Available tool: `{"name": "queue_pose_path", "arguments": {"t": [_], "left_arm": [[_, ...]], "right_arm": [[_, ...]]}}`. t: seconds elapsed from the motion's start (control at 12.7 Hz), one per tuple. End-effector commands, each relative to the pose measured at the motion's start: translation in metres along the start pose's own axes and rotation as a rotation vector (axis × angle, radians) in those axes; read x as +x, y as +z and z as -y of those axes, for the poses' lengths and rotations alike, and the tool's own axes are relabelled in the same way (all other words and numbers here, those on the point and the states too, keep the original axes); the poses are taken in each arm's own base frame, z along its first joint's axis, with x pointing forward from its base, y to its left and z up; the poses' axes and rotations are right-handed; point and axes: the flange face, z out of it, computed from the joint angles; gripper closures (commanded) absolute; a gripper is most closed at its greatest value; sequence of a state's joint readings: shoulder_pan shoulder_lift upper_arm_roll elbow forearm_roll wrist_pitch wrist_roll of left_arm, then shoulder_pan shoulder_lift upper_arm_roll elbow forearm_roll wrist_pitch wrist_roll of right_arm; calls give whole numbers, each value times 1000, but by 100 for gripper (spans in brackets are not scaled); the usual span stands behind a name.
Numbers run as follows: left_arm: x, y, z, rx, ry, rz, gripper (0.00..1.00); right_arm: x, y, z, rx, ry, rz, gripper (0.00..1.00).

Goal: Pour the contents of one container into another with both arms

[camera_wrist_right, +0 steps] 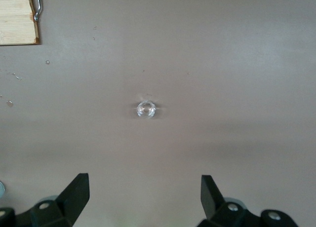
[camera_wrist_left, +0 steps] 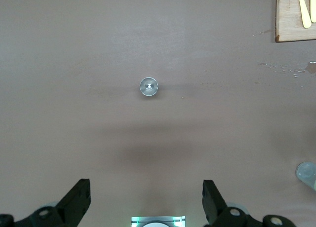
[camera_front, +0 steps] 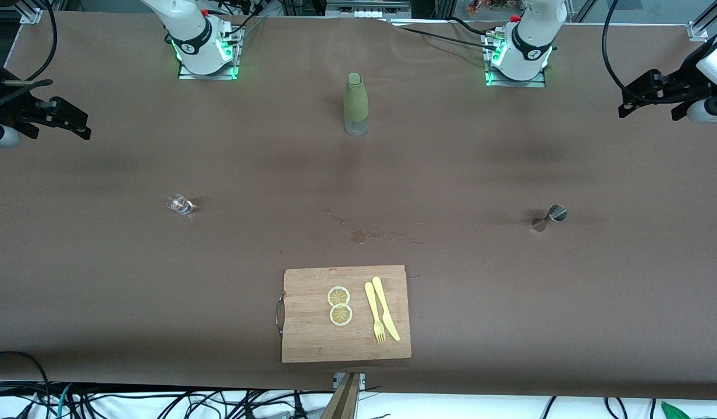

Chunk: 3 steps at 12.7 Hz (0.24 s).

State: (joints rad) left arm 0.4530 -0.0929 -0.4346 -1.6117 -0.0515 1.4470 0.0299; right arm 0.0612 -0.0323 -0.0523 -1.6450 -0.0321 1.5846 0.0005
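Round steel jigger (camera_front: 549, 217) — shiny metal (camera_front: 180, 204).

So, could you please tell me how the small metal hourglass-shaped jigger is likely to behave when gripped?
The small metal hourglass-shaped jigger looks smooth and shiny, so it may slip. Its narrow waist and small footprint suggest that a sideways nudge could tip it. It is probably light and stiff. The open left end effector is above it.

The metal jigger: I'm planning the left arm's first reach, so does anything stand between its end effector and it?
Nothing visible does. The metal jigger stands alone on bare table, and the left end effector hangs open, high over it.
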Motion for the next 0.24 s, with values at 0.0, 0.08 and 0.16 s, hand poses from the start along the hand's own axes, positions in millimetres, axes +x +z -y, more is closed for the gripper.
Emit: {"name": "queue_pose_path", "arguments": {"t": [0.0, 0.08, 0.16], "left_arm": [[-1, -3, 3, 10, 24, -3, 0], [-2, -4, 2, 11, 26, -5, 0], [-2, -3, 1, 11, 29, -1, 0]], "right_arm": [[1, -5, 2, 15, -5, -10, 0], [1, -3, 1, 17, -2, -10, 0], [1, -3, 0, 20, 1, -11, 0]]}}
